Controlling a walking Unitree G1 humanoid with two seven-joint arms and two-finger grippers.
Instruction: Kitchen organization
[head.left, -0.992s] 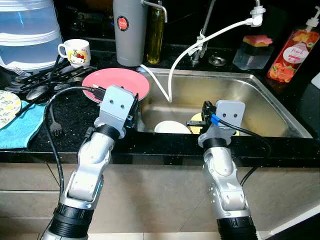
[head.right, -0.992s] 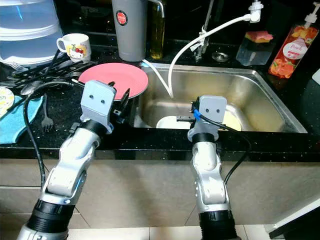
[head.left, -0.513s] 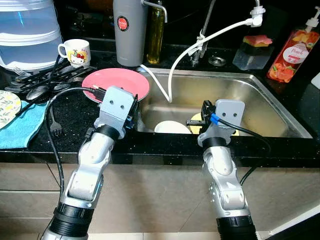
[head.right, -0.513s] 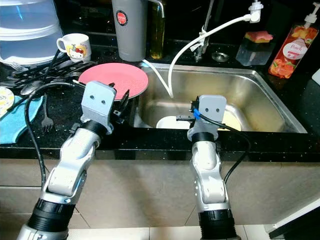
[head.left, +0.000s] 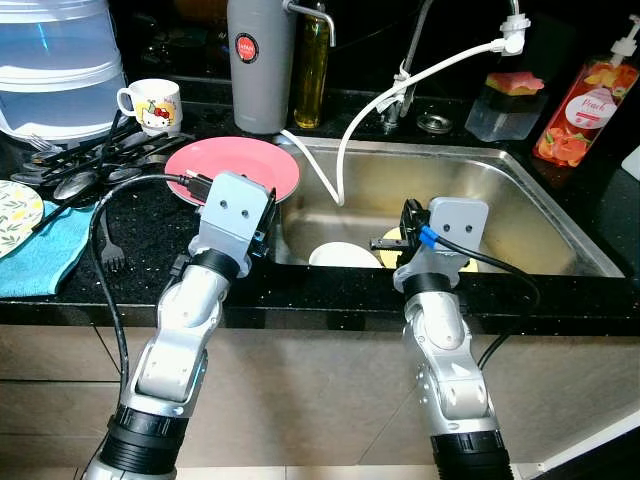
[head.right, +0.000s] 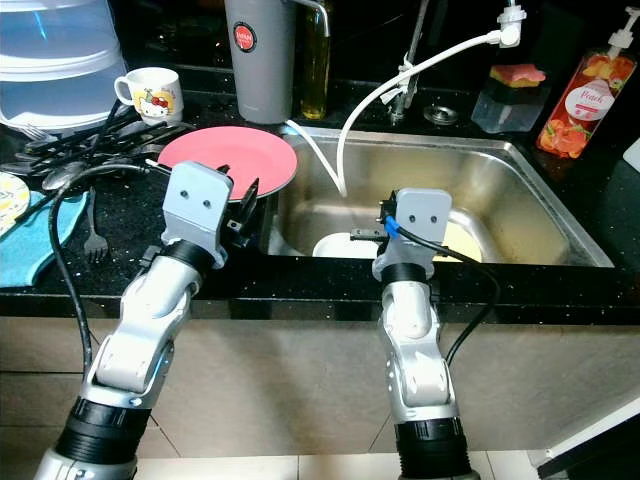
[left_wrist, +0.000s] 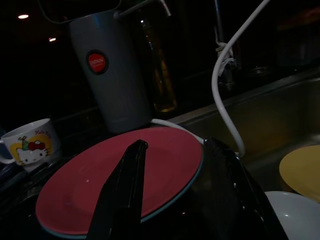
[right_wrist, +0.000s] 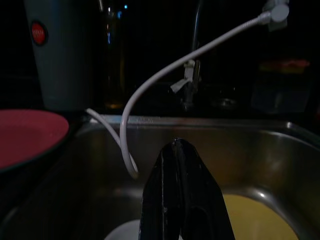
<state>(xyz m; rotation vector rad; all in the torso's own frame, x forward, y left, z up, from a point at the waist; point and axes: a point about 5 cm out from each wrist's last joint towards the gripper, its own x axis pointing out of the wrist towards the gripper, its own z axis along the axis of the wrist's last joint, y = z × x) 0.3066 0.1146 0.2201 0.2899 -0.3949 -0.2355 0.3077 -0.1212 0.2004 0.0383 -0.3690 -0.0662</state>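
Observation:
A pink plate (head.left: 232, 165) lies on the black counter just left of the steel sink (head.left: 520, 190). My left gripper (left_wrist: 176, 145) is open, its fingers (head.right: 246, 198) over the plate's near edge with nothing between them. In the sink lie a white plate (head.left: 343, 254) and a yellow plate (left_wrist: 301, 171). My right gripper (right_wrist: 177, 146) is shut and empty, poised above the sink's front rim near those two plates.
A grey flask (head.left: 259, 65), an oil bottle (head.left: 310, 65) and a cartoon mug (head.left: 150, 103) stand at the back. Cutlery (head.left: 80, 165), a fork (head.left: 108, 250) and a blue cloth (head.left: 40, 255) lie left. A white hose (head.left: 400, 85) hangs into the sink. A soap bottle (head.left: 585, 100) stands right.
My right wrist has crept very slightly to the left above the sink. The left arm and the dishes have stayed where they were.

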